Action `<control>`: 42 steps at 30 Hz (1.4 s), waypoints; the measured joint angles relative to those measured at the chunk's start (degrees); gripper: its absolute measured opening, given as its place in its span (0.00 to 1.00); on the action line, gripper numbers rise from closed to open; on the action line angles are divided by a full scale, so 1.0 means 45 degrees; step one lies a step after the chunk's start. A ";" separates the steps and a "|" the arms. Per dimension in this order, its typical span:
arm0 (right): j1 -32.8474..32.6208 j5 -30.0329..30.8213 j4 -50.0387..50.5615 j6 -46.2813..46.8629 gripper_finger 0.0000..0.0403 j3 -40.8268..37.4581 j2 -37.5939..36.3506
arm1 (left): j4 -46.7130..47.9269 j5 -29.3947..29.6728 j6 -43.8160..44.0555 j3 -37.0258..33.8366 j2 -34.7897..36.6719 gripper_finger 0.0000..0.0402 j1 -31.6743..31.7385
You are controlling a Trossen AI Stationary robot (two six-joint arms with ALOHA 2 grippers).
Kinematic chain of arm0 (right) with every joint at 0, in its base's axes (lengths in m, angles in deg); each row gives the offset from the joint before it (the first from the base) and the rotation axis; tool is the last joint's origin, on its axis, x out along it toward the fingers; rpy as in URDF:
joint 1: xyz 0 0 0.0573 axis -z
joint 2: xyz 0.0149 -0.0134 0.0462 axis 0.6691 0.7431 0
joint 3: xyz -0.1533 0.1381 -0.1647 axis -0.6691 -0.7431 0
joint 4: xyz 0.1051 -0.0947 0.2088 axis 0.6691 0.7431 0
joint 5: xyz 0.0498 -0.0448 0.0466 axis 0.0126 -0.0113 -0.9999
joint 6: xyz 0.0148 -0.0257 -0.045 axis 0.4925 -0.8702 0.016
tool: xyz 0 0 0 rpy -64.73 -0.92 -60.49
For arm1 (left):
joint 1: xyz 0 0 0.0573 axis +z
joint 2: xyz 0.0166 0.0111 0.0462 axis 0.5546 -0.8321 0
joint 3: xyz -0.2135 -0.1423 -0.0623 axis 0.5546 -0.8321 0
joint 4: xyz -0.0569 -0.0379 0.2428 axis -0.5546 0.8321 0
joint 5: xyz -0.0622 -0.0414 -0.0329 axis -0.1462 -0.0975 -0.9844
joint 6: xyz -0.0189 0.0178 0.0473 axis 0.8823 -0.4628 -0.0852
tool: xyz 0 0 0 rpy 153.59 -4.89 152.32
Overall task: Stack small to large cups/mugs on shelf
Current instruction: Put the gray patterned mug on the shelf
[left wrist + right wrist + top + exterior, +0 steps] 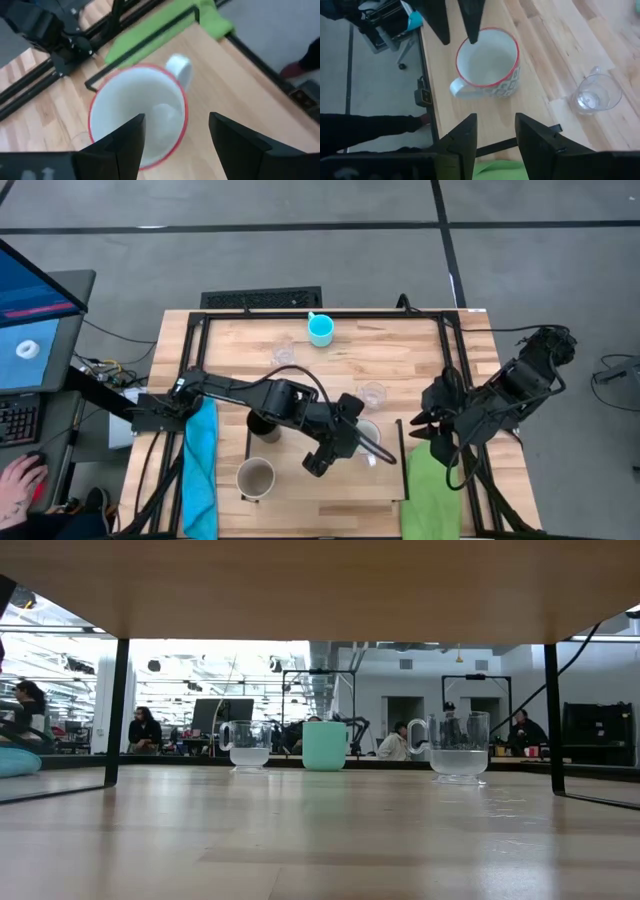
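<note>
Left gripper (175, 132) spread wide over white mug (137, 115) (not yet grasped); right gripper (495, 132) parted, empty

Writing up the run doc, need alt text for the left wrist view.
A white mug with a red rim and side handle sits on the light-wood shelf, directly below the open left claw. A green cloth lies beyond it.

Even overhead light washing the table (420, 350), left wrist view blurring, bright windows glaring behind the low view's shadowed foreground
</note>
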 joint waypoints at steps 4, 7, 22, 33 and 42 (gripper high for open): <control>0.0000 0.0086 0.0044 -0.0010 0.38 0.0000 0.0000 | 0.0351 0.0077 -0.0456 0.0002 -0.0435 0.53 -0.0023; 0.0005 0.0089 0.0050 -0.0010 0.38 0.0000 0.0000 | 0.0665 -0.0060 -0.0577 0.0005 -0.0797 0.52 -0.0083; 0.0002 0.0140 0.0058 -0.0107 0.38 0.0000 0.0000 | 0.1164 0.0254 -0.0948 0.0455 -0.0850 0.09 -0.0136; 0.0005 0.0140 0.0053 -0.0112 0.38 0.0000 0.0000 | 0.1441 0.0325 0.0163 0.0457 -0.0580 0.02 -0.0354; 0.0010 0.0820 0.0048 -0.0413 0.38 0.0000 0.0000 | 0.3455 0.0588 0.3249 0.0481 0.1121 0.02 -0.0895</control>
